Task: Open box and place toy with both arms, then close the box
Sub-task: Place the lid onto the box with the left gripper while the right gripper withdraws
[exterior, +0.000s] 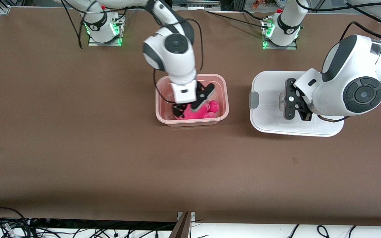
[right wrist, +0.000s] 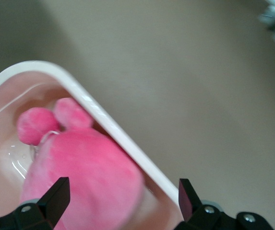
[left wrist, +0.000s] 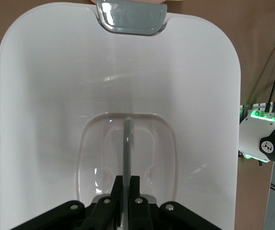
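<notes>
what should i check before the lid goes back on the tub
1. Bright pink plush toy inside the pale pink translucent plastic tub: ok, it lies within the walls.
2. Right pincer released: ok, jaws open, spread above the toy.
3. Right pincer out of the tub: ok, it is above the tub opening.
4. Left pincer holding the white rounded-rectangular lid: ok, shut on the thin centre handle.
5. Lid position: not ok, it sits beside the tub toward the left arm's end of the table.
6. Toy low enough for the lid: cannot tell.
</notes>
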`<state>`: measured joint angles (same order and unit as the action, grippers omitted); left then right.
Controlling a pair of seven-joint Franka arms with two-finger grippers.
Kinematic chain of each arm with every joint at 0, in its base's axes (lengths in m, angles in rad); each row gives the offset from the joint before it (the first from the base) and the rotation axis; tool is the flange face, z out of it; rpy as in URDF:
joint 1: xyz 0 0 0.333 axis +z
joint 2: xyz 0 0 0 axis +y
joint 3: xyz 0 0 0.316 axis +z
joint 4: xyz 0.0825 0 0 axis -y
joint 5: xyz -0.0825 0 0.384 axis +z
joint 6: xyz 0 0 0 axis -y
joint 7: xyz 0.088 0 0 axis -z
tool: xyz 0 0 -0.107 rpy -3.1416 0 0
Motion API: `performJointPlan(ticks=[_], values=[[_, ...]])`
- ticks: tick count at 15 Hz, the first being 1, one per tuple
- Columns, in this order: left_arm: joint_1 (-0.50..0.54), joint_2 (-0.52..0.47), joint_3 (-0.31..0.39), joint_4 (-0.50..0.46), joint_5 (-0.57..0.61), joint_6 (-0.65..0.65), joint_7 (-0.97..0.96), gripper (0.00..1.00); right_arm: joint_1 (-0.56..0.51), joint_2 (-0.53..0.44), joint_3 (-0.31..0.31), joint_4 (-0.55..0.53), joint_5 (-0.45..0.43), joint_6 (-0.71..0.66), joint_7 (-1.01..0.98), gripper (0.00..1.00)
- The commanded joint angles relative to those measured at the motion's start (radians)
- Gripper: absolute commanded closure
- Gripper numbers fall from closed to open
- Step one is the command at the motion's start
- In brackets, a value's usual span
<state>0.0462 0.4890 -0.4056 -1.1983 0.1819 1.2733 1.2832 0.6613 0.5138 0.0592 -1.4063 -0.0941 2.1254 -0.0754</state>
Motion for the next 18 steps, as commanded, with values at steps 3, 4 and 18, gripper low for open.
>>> performJointPlan(ticks=[3, 4, 18], values=[[-0.09, 0.009, -0.001, 0.022, -0.071, 0.021, 0.005, 1.0, -0.14, -0.217, -0.062, -0.033, 0.103, -0.229, 0.003, 0.0], [-0.117, 0.013, -0.001, 0.016, -0.079, 0.067, -0.002, 1.0, -0.14, -0.245, -0.115, -0.033, 0.146, -0.269, 0.003, 0.0], [-0.54, 0.204, 0.002, 0.0, -0.091, 0.509, -0.548, 1.0, -0.138, -0.385, -0.49, -0.079, 0.209, -0.562, 0.022, 0.0]])
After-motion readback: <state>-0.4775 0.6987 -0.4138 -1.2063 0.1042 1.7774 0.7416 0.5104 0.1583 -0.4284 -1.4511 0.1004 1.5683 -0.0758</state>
